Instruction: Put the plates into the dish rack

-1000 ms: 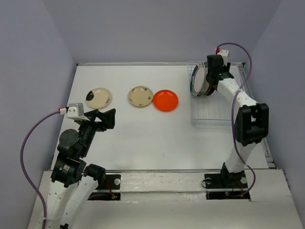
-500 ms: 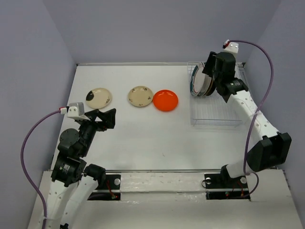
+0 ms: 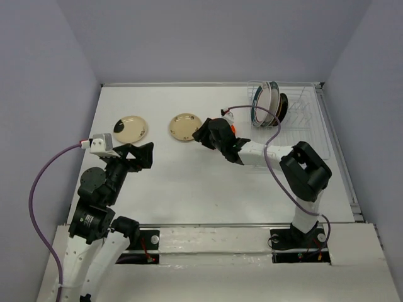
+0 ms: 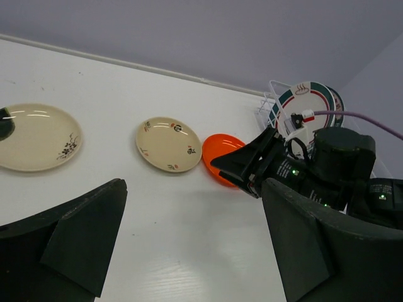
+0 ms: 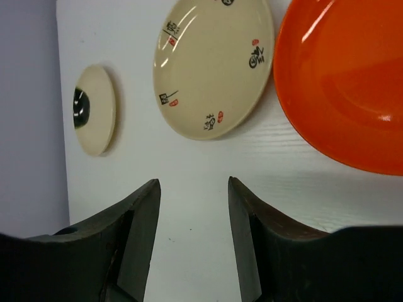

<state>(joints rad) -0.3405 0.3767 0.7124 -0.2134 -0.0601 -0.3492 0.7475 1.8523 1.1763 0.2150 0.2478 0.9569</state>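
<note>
The orange-red plate (image 5: 343, 88) lies flat on the table, mostly hidden under my right arm in the top view (image 3: 232, 129). Two cream plates (image 3: 185, 126) (image 3: 130, 128) lie flat to its left. My right gripper (image 3: 201, 136) is open and empty, low over the bare table beside the orange plate's rim and the nearer cream plate (image 5: 214, 63); it shows in its own wrist view (image 5: 194, 185). Two teal-rimmed plates (image 3: 266, 104) stand upright in the dish rack (image 3: 296, 148), with a darker plate behind them. My left gripper (image 3: 143, 157) is open and empty.
The rack stands at the table's far right, against the right wall. The left wrist view shows my right gripper (image 4: 249, 165) over the orange plate (image 4: 217, 148) and the racked plates (image 4: 305, 104). Walls close in the back and both sides.
My right arm has swung away from the rack, leftward and down to the orange plate, leaving the plates standing in the rack. The left arm has not moved.
</note>
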